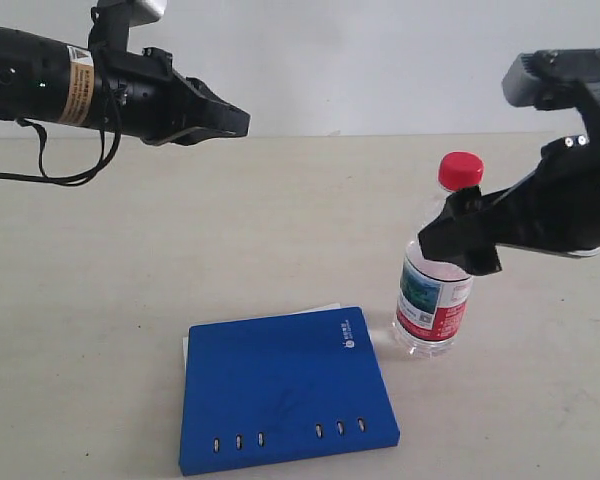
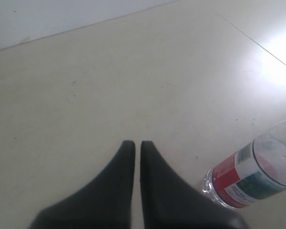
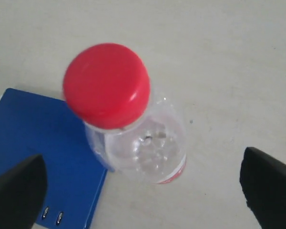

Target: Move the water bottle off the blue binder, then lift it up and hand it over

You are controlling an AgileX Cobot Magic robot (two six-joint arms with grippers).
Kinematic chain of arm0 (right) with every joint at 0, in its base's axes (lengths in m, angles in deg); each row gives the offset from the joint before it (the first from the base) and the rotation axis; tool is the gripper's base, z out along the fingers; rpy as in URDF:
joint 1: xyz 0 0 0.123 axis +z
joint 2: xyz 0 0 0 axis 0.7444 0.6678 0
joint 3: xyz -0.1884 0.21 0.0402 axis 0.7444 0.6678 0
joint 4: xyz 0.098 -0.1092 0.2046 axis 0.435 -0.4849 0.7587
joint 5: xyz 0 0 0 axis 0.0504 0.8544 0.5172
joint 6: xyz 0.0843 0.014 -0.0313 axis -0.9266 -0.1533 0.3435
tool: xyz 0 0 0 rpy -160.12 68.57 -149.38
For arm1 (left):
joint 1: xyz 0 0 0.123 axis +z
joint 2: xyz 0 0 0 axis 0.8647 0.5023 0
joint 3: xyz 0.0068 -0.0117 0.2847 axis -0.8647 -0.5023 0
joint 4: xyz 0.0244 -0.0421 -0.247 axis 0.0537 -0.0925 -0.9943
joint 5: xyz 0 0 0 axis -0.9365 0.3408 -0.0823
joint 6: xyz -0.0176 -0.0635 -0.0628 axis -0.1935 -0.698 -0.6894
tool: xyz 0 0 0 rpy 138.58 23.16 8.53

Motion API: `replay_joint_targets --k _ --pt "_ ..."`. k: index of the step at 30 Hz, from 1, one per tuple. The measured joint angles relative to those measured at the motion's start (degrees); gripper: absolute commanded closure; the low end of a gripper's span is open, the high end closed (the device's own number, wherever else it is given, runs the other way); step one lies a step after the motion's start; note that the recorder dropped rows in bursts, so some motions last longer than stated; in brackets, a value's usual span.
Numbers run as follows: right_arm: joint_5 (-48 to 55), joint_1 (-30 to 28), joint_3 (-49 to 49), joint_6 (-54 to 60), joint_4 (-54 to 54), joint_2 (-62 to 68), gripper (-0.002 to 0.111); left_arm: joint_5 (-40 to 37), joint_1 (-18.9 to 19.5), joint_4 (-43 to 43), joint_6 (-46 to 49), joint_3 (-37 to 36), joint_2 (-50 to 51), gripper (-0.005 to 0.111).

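beige tbl [image 1: 100,300], blue binder [image 1: 280,390], upright water bottle [image 1: 435,300]

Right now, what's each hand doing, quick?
Left hand: closed, holding nothing.
Right hand: open, fingers either side of the water bottle, not gripping it.

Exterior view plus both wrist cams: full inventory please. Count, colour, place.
water bottle: one, clear, red cap, red, white and green label; upright on the table beside the binder, off it.
blue binder: one, bright blue; flat on the table, white pages showing at one edge.
table: one, beige; under everything.
left gripper: one, black; held high above the table, fingers together, empty.
right gripper: one, black; at the bottle's neck, fingers spread either side, not touching.
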Motion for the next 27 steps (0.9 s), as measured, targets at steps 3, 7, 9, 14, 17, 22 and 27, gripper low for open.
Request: replay_joint_targets --k 3,7,9,14,17,22,27 --pt "-0.34 0.00 0.04 0.42 1.47 5.29 0.003 -0.66 0.00 0.00 0.24 0.00 0.00 0.102" --pt "-3.46 0.00 0.04 0.42 2.55 8.70 0.003 -1.32 0.00 0.00 0.78 0.00 0.00 0.102" --pt "-4.75 0.00 0.04 0.42 3.15 10.47 0.003 -1.46 0.00 0.00 0.87 0.00 0.00 0.102" --pt "-7.02 0.00 -0.07 1.00 6.13 15.98 0.003 -2.68 0.00 0.00 1.28 0.00 0.00 0.102" --pt "-8.21 0.00 -0.54 3.06 9.48 17.44 0.003 -2.68 0.00 0.00 1.28 0.00 0.00 0.102" --pt "-8.74 0.10 -0.48 7.03 13.43 17.87 0.003 -2.72 0.00 0.00 2.11 0.00 0.00 0.102" --pt "-5.54 0.10 -0.48 8.54 12.74 16.39 0.003 -2.81 0.00 0.00 2.74 0.00 0.00 0.102"
